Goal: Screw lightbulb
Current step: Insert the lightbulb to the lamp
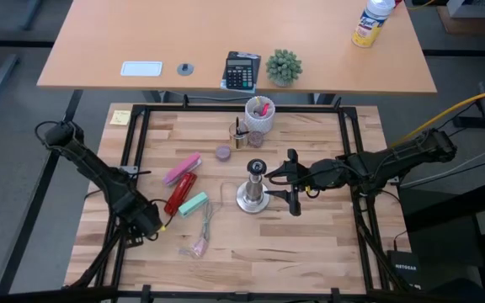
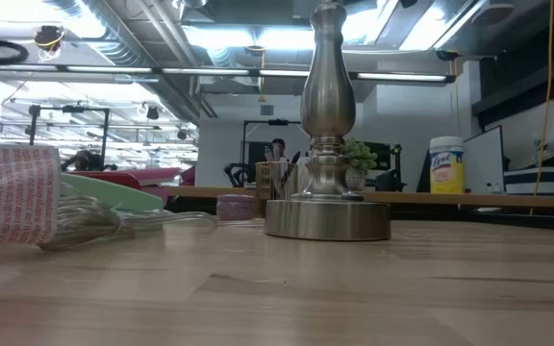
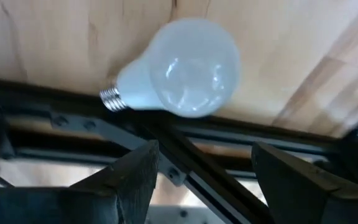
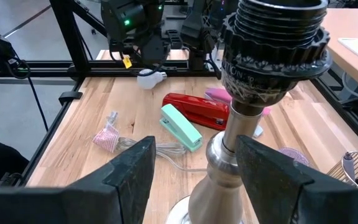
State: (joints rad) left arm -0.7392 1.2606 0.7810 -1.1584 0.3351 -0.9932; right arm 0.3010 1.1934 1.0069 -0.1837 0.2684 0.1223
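Note:
The frosted-white lightbulb lies on its side on the wood by the black frame rail at the table's near left. It also shows in the right wrist view. My left gripper is open just short of the bulb, one finger to each side, touching nothing. The silvery socket stand stands upright on its round base at the table's middle, its threaded socket on top. My right gripper is open just right of the stand, level with its stem, and empty.
A red stapler, a pink one and a mint one lie left of the stand. A pink mesh pouch with clear cable lies nearer the front. A white cup stands at the back. A black frame rail runs beside the bulb.

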